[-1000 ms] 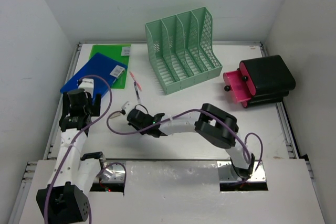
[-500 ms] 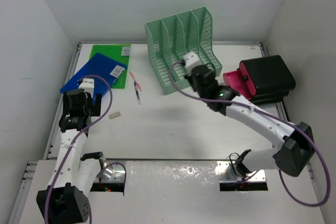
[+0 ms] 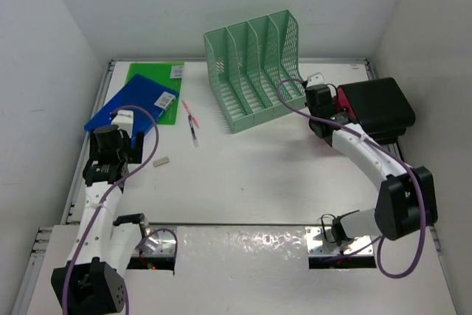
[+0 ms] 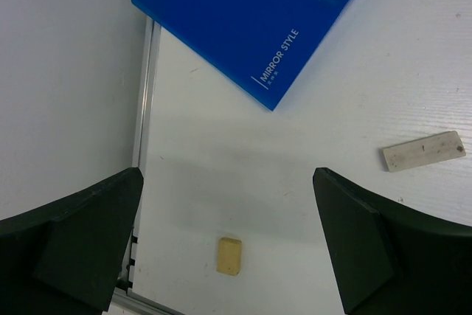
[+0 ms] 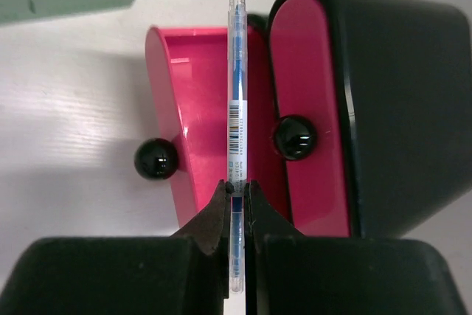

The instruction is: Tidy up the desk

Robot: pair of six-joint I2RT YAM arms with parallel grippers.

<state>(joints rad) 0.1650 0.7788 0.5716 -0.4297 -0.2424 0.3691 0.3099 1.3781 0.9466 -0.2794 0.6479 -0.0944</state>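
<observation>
White surface (image 3: 243,182) under both arms; black drawer unit (image 3: 380,108) at its right edge, pink drawer (image 5: 195,108) pulled out; blue notebook (image 4: 251,12) at left. Left claw (image 4: 227,182) spread wide near the notebook. Right claw (image 5: 236,189) clamps a clear pen (image 5: 236,71) above the pink drawer.

The desk (image 3: 243,182) is a broad, flat, white, silver-edged top. It lies level, below the left fingers (image 4: 74,241).
</observation>
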